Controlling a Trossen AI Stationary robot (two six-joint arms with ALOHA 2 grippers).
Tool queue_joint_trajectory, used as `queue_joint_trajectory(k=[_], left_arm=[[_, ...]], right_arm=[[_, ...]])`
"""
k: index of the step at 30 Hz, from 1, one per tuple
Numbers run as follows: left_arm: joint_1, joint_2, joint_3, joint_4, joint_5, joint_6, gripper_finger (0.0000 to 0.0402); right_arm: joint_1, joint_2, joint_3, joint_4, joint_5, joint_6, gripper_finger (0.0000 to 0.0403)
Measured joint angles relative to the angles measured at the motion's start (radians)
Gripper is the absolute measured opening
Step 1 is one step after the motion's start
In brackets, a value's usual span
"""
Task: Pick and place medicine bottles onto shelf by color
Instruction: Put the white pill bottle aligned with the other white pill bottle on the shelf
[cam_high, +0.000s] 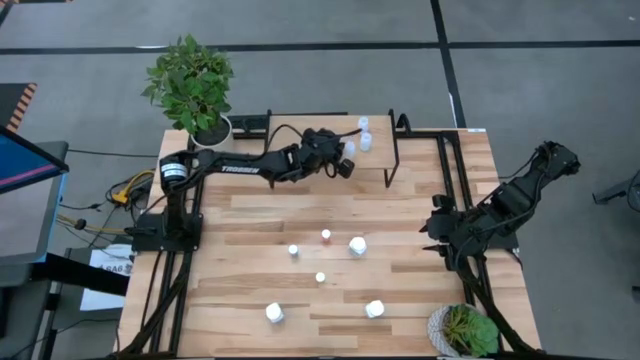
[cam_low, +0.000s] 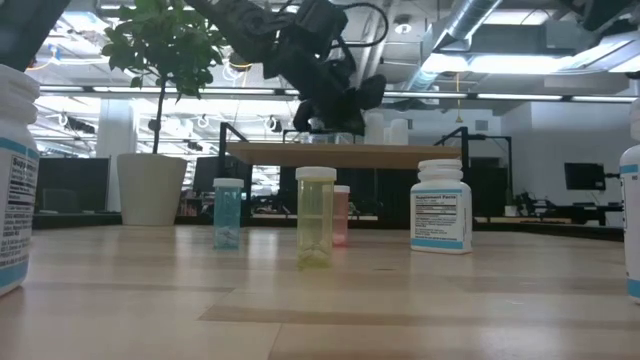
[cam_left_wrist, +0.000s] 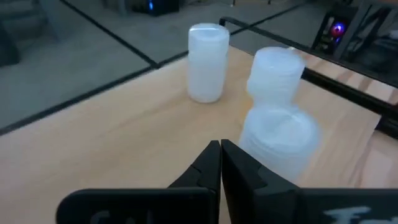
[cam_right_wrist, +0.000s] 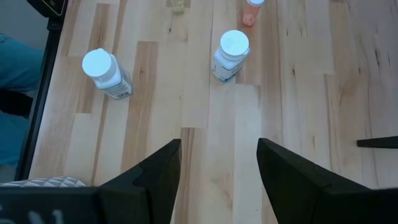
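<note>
Pale wood planking forms the table (cam_high: 250, 215), and at its 12 o'clock edge the shelf (cam_high: 356, 144) is seen, with three white medicine bottles (cam_high: 364, 136) clustered near its 3 o'clock end. The left gripper (cam_high: 347, 165) is held just beside that cluster, toward 7 o'clock of it, and its fingers (cam_left_wrist: 211, 163) are pressed together with nothing between them; two white bottles (cam_left_wrist: 208, 61) are shown standing close ahead of the tips in the left wrist view. Six more bottles are scattered over the table's middle and its 6 o'clock half: a red-capped one (cam_high: 326, 235), a larger white-capped one (cam_high: 357, 245) just at its 4 o'clock, two small ones (cam_high: 294, 250) toward its 8 and 6 o'clock, and two large ones (cam_high: 274, 313) near the 6 o'clock edge. The right gripper (cam_high: 432, 240) is parked at the table's 3 o'clock side, its fingers (cam_right_wrist: 163, 171) spread apart and empty above bare planks. Potted plants (cam_high: 192, 88) are set at the 11 o'clock and 5 o'clock corners.
</note>
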Motion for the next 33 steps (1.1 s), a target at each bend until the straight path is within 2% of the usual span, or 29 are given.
queue_joint_trajectory(k=[5,9,13,18,22,26,30,33], left_arm=[[0.0,0.001,0.046,-0.013,-0.008,0.033,0.0],[0.0,0.001,0.095,-0.114,-0.056,0.077,0.0],[0.0,-0.005,0.191,-0.36,-0.098,0.13,0.0],[-0.015,-0.025,0.389,-0.73,-0.075,0.212,0.0],[-0.022,-0.022,0.539,-0.981,-0.072,0.335,0.0],[0.001,-0.023,0.681,-1.145,-0.074,0.479,0.0],[0.05,-0.024,0.791,-1.271,-0.033,0.516,0.0],[0.094,-0.023,0.842,-1.377,0.005,0.508,0.0]], right_arm=[[0.0,0.0,0.0,0.0,0.0,0.0,0.0232],[0.0,0.0,0.0,0.0,0.0,0.0,0.0232],[-0.004,0.0,0.0,0.015,0.012,0.001,0.0232],[-0.045,0.028,0.0,0.117,0.202,-0.006,0.0232],[-0.128,0.097,0.0,0.182,0.275,-0.067,0.0232],[-0.239,0.191,0.0,0.362,0.311,-0.156,0.0232],[-0.361,0.299,0.0,0.554,0.32,-0.222,0.0232],[-0.432,0.376,0.0,0.633,0.32,-0.246,0.0231]])
